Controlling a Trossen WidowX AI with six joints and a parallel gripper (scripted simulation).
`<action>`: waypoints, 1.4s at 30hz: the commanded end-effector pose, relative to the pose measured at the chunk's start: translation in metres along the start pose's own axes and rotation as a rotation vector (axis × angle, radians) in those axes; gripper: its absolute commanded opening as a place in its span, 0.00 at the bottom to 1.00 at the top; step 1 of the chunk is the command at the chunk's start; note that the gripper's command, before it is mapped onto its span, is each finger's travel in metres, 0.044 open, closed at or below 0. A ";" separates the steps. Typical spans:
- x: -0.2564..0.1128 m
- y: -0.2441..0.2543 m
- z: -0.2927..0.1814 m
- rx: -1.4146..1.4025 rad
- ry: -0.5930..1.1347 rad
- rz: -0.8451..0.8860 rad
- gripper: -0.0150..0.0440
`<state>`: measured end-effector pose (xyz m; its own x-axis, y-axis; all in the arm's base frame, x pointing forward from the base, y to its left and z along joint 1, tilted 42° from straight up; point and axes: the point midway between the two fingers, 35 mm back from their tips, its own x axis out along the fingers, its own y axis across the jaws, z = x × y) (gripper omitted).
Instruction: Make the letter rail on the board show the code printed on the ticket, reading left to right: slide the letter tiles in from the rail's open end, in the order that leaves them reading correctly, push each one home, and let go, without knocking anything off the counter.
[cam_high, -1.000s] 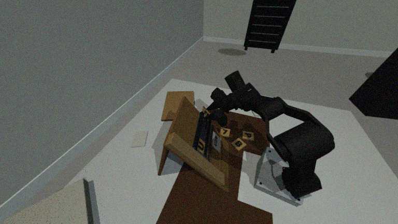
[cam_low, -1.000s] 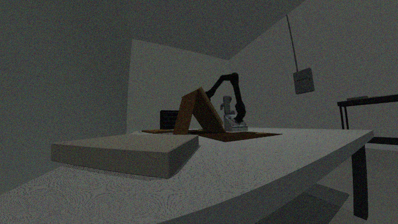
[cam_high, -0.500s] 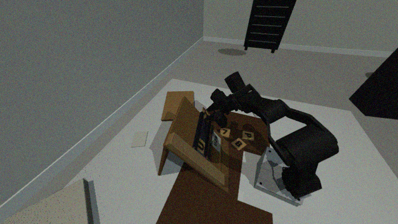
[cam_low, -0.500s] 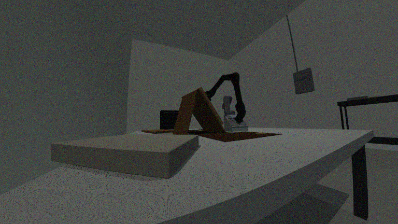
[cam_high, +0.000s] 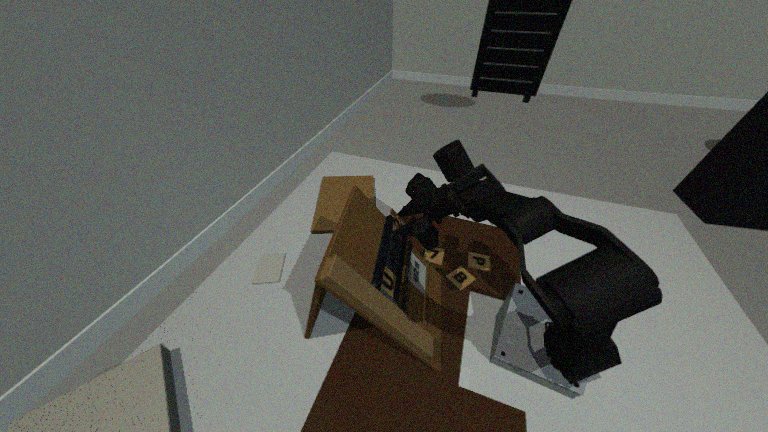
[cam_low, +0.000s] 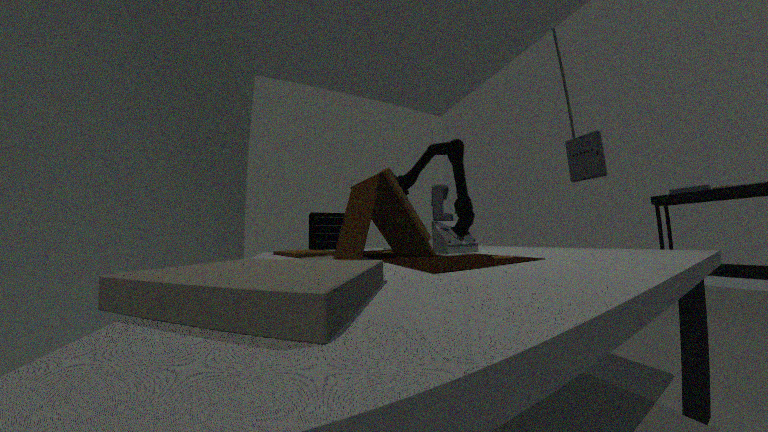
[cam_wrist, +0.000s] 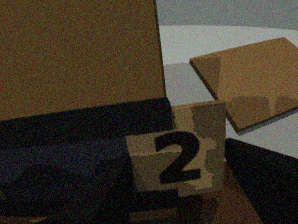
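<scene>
My gripper is shut on the 2 tile at the open end of the dark rail. The tile stands upright, its 2 facing the wrist camera. Its upper left part is behind the rail's upper lip; the rest sticks out past the end. The rail runs across the tilted wooden board. A U tile sits near the rail's other end. The white ticket is below the rail, its print too small to read. Loose tiles 7, P and B lie in front.
A flat wooden panel lies beyond the rail's open end. A small pale plate is behind the board. A thick beige slab lies farther along the counter. A brown mat runs under the board.
</scene>
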<state>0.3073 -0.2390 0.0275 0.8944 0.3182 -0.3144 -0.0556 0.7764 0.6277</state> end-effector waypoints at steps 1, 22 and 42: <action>-0.001 0.003 0.000 0.001 0.000 -0.006 0.25; 0.000 0.013 0.000 0.002 0.000 -0.006 0.25; 0.000 0.021 0.000 0.003 0.000 -0.006 0.25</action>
<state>0.3061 -0.2233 0.0395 0.8942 0.3187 -0.3143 -0.0556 0.7759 0.6284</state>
